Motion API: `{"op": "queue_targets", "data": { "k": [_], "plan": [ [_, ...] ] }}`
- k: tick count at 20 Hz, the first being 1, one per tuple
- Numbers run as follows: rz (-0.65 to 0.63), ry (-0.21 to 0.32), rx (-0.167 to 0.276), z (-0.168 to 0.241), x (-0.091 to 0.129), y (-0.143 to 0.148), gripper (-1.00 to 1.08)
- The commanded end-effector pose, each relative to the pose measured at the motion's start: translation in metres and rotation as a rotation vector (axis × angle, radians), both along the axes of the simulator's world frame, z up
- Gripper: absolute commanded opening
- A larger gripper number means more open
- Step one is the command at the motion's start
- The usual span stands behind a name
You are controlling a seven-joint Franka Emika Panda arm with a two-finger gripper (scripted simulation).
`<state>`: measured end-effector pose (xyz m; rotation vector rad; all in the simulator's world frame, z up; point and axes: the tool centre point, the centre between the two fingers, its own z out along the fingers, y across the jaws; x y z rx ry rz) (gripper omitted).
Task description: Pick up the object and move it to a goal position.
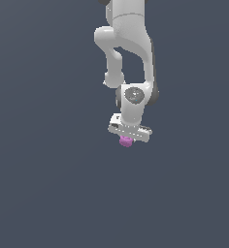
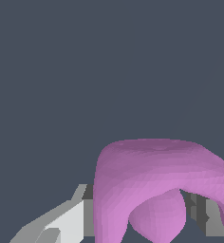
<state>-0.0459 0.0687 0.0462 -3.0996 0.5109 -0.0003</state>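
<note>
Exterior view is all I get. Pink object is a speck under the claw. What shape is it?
Observer: In the wrist view the pink object is a domed cap with a rounded lobe beneath it.
Operator: Claw fingers on it?
Observer: Grey and white claw parts sit close on both sides of it; actual contact is hidden.
Operator: Anything else near it?
Observer: No, wrist view shows only plain dark background around it.

— How do we read the light here?
— We see flat, even render light on a uniform slate-grey backdrop; no cast shadows, no glare.
— Any blur?
— None; edges are crisp, though we notice faceted shading on the pink object [image 2: 152, 190] and soft shading down the white arm [image 1: 131, 48].
</note>
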Motion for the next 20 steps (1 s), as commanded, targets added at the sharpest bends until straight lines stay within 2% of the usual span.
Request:
{"op": "queue_targets", "data": {
  "k": [1, 11, 20],
  "plan": [
    [0.000, 0.000, 0.000, 0.001, -0.019, 0.007, -1.00],
    [0.000, 0.000, 0.000, 0.005, -0.075, 0.029, -1.00],
    [0.000, 0.000, 0.000, 0.006, -0.092, 0.037, -1.00]
  ]
}}
